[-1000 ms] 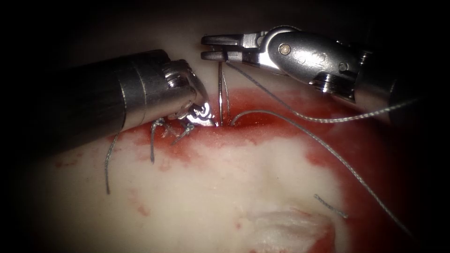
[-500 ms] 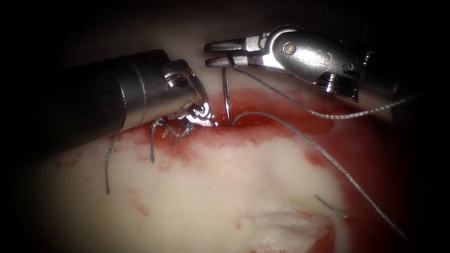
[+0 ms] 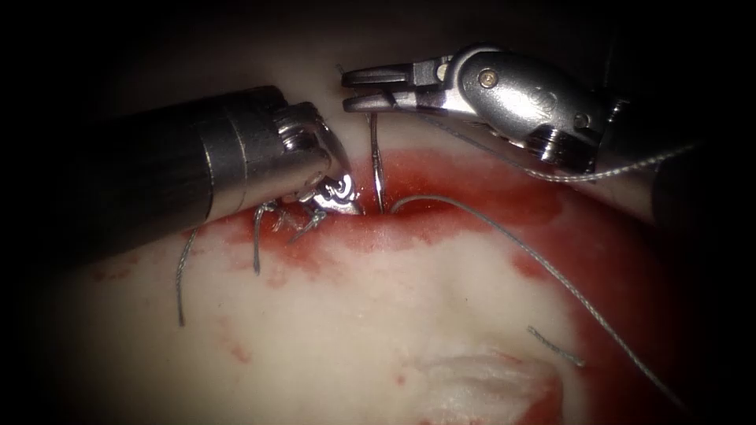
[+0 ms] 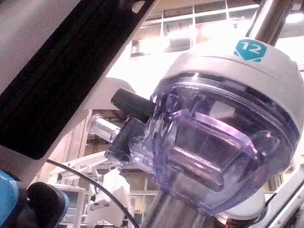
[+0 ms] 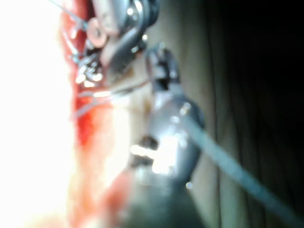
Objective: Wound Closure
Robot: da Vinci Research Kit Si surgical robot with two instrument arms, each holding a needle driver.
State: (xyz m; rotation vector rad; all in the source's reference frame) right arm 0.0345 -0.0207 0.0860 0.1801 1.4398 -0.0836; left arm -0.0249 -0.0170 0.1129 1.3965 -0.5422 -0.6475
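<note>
Two loose cut ends of thread lie nearest on the pale tissue (image 3: 339, 330): a short one (image 3: 555, 346) toward the right and a longer one (image 3: 183, 275) at the left. Beyond them, red fluid (image 3: 472, 201) stains the band along the cut (image 3: 409, 216), where knot tails (image 3: 272, 224) stand at the left end. The left hand (image 3: 342, 201) rests its tip on the tissue just left of the needle (whether its jaws are spread or pressed together I cannot tell), its thick shaft hiding the cut's left part. The needle (image 3: 376, 165) stands upright, its lower end in the tissue, its upper end behind the lower of the right hand's parted jaws. The thread (image 3: 551, 271) loops from the cut toward the lower right. Compared with a second ago, the right hand has tilted slightly and the needle stands a touch further right.
</note>
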